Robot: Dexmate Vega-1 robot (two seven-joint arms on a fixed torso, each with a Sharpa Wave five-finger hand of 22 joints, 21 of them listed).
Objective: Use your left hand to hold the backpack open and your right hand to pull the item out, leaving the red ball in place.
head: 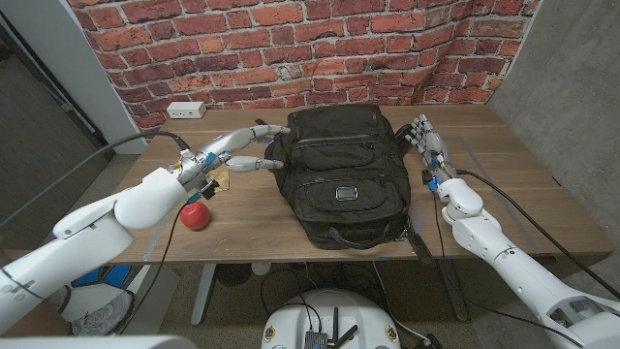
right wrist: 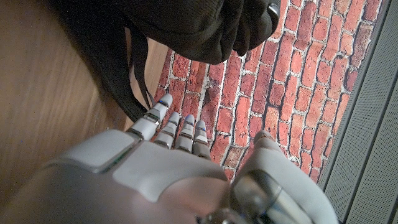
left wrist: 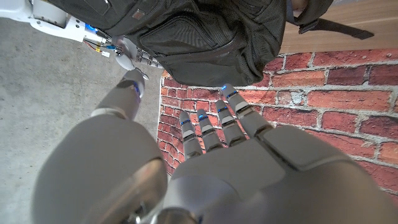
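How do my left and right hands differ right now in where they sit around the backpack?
The left hand reaches in from the backpack's left side, fingers spread toward its upper corner; the right hand stands beside the right side, fingers pointing away toward the brick wall. The left hand is near the red ball; the right hand is far from it. Both hold nothing, and the backpack looks zipped shut.

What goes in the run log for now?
backpack: closed, untouched | left hand: open beside it | right hand: open, opposite side | red ball: on table
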